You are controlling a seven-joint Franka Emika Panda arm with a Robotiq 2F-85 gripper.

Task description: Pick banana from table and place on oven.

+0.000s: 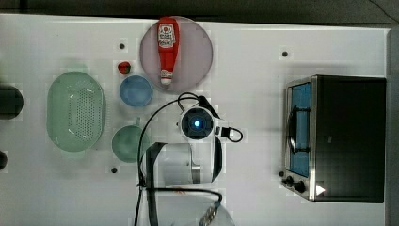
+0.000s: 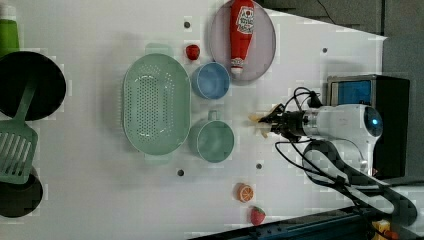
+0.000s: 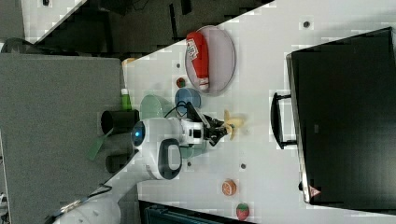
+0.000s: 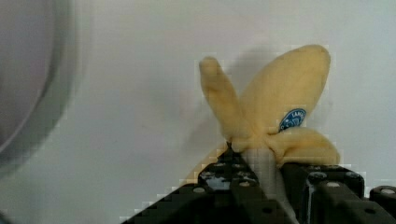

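My gripper point(image 4: 261, 179) is clamped on the white core of the banana point(image 4: 275, 116), which sits on the table point(image 2: 100, 200) at three o'clock of the green mug point(image 2: 212, 140) in the left view, peel strips splayed clear so the oven point(image 1: 348, 136) lift stays clean.

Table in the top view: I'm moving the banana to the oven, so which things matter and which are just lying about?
For the job:
- banana
- gripper, at the banana
- oven
- table

Lying about:
- ketchup bottle on a round plate
- green colander
- blue bowl
- green cup
- orange slice
- two strawberries
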